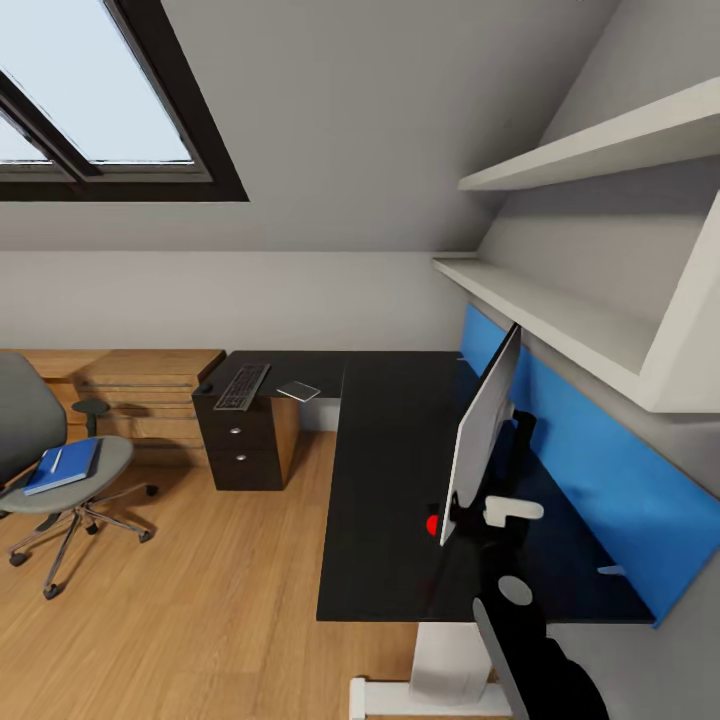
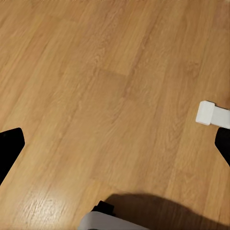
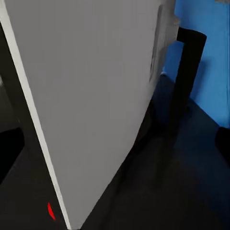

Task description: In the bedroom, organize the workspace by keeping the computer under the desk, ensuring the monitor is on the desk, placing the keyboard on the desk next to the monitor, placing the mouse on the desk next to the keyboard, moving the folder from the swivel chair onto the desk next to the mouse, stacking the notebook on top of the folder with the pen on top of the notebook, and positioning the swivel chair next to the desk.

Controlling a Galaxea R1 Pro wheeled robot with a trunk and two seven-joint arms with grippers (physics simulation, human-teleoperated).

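The monitor (image 1: 483,432) stands on the black L-shaped desk (image 1: 385,480), seen edge-on in the head view. Its grey back (image 3: 96,96) is close up in the right wrist view. My right gripper (image 3: 115,143) is open right behind it, one dark finger at each side of that view. The keyboard (image 1: 242,386) lies on the desk's far left wing, with a flat grey notebook (image 1: 298,391) beside it. On the seat of the swivel chair (image 1: 95,478) lies the blue folder (image 1: 62,466), a pen (image 1: 56,460) on top. My left gripper (image 2: 115,143) hangs open over the wooden floor.
A small red shape (image 1: 432,524) sits at the monitor's lower front edge. A drawer unit (image 1: 240,445) stands under the desk's left wing, with a wooden dresser (image 1: 140,385) beyond it. White shelves (image 1: 560,310) overhang the desk, and its white foot (image 2: 211,114) rests on the floor.
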